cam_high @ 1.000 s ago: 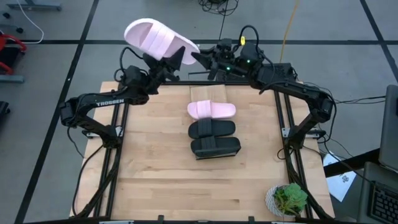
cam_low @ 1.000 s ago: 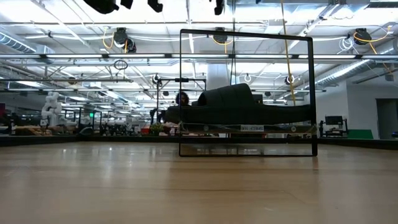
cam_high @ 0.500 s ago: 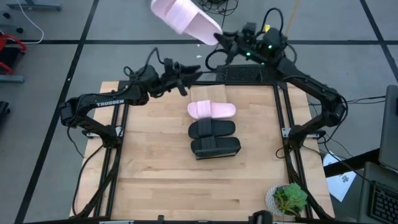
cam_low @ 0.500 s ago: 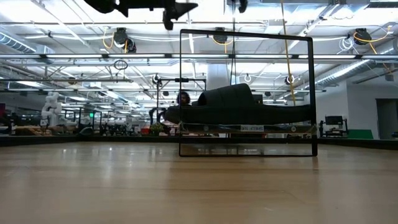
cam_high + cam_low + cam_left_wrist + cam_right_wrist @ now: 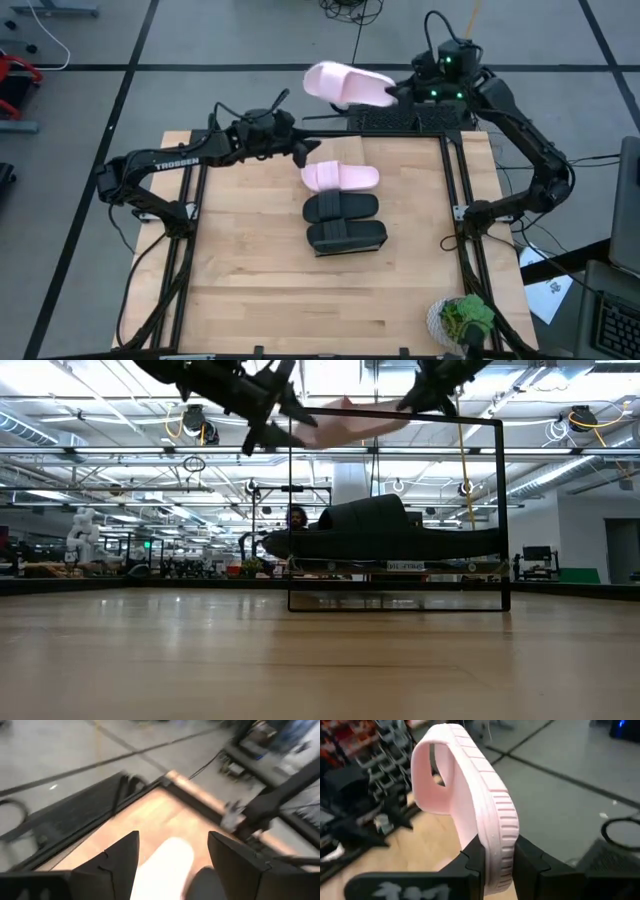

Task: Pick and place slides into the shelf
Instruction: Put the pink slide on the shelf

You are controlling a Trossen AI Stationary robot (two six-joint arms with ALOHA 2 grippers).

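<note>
A pale pink slide (image 5: 345, 85) is in the air above the table's far edge, in my right gripper (image 5: 397, 93), which is shut on it; the low view shows this slide (image 5: 350, 420) above the shelf's dark frame (image 5: 500, 510). A second pink slide (image 5: 340, 177) and two black slides (image 5: 342, 207) (image 5: 346, 237) lie in a row on the shelf board (image 5: 345, 150). My left gripper (image 5: 300, 150) is open and hovers just left of the far end of that row. In its wrist view the resting pink slide (image 5: 167, 865) shows between its spread fingers. My right gripper pinches the pink slide's sole (image 5: 497, 855) between its two fingers, at the end away from the strap (image 5: 435, 780). The fingers come about level from the table's right. The slide is lifted clear and reaches out past the fingers toward the table's left.
A potted plant (image 5: 465, 320) stands at the table's near right corner. A dark mat (image 5: 385, 120) lies at the far edge behind the shelf. Bare wood lies left and near of the shelf. The low view shows a black slide (image 5: 400, 530) on the shelf inside the frame.
The pink slide has passed from my left gripper to my right, which has carried it right and lower and turned it about. My left gripper has come away from it and dropped toward the pink slide on the shelf. Both arms now show in the low view.
</note>
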